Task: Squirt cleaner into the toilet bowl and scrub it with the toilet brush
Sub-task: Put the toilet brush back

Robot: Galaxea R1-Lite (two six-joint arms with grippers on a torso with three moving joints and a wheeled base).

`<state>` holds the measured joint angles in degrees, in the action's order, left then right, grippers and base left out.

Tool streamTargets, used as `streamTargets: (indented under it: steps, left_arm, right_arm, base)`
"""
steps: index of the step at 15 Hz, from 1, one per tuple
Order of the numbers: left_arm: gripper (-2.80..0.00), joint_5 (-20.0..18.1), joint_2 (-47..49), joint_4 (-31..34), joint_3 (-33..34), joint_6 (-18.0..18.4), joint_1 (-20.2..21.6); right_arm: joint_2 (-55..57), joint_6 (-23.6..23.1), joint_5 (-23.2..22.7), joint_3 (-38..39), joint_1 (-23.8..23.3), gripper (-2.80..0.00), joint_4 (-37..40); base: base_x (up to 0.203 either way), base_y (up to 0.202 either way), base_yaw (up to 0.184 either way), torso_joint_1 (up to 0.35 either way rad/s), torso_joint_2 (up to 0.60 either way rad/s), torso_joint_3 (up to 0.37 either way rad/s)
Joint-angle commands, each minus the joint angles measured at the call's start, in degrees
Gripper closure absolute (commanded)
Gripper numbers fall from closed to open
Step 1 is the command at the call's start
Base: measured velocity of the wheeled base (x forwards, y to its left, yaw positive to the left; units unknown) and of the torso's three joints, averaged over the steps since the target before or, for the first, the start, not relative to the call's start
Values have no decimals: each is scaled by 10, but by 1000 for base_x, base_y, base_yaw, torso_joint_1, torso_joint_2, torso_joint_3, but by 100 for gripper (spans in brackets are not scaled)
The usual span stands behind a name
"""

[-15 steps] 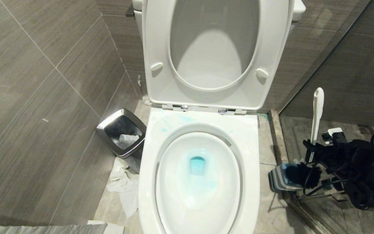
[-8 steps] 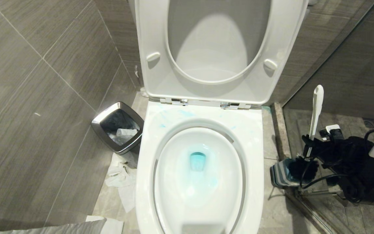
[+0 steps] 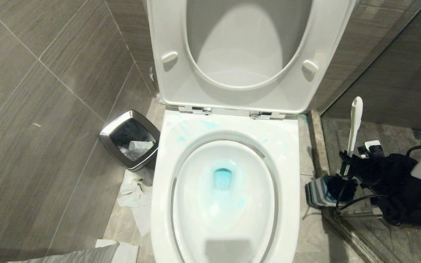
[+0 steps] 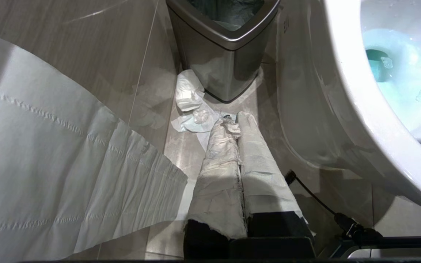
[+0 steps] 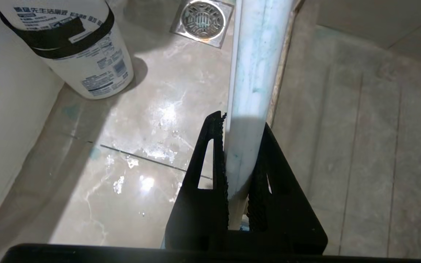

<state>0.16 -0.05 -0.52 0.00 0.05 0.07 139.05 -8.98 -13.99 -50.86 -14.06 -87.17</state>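
The toilet bowl (image 3: 291, 160) stands in the middle with its seat and lid (image 3: 247, 98) raised. Turquoise cleaner (image 3: 222, 179) tints the water and streaks the back rim. To its right, my right gripper (image 3: 346, 162) is shut on the white handle of the toilet brush (image 3: 355, 120). The brush's dark bristle head (image 3: 339, 187) sits at the mouth of the blue holder (image 3: 317, 195). In the right wrist view the black fingers (image 5: 216, 153) clamp the blue-streaked handle (image 5: 256, 69). My left gripper (image 4: 236, 118) is shut, its fingers wrapped in paper, low over the floor beside the bowl (image 4: 342, 109).
A chrome-rimmed bin (image 3: 130, 140) stands left of the toilet, with crumpled paper (image 3: 134, 197) on the floor before it. A sheet of toilet paper (image 4: 49, 164) hangs near the left gripper. A white bottle (image 5: 71, 44) and a floor drain (image 5: 202, 18) lie beyond the brush. A stone kerb (image 3: 314, 146) borders the shower.
The whole head view has shifted: the camera has moved closer and the toilet looks larger. The right gripper still holds the brush handle by the holder.
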Motion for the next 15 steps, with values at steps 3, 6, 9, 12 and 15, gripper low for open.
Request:
streamTargets:
  steps: [3, 6, 9, 12, 15]
  left_arm:
    - [0, 1, 0, -1, 4, -2, 0]
    - [0, 1, 0, -1, 4, -1, 0]
    - [0, 0, 0, -1, 4, 0, 0]
    - [0, 0, 0, -1, 4, 1, 0]
    - [0, 0, 0, -1, 4, 3, 0]
  right_arm:
    - [5, 0, -4, -1, 0, 0, -5]
    - [-5, -5, -10, 8, -1, 0, -5]
    - [-21, -9, -25, 71, -4, 0, -5]
    - [-19, -10, -28, 117, -7, 0, -5]
    - [-8, -16, -28, 118, -8, 0, -5]
  base:
    - [0, 0, 0, 6, 2, -29]
    - [0, 0, 0, 0, 0, 0]
    - [0, 0, 0, 0, 0, 0]
    - [0, 0, 0, 0, 0, 0]
    - [0, 0, 0, 0, 0, 0]
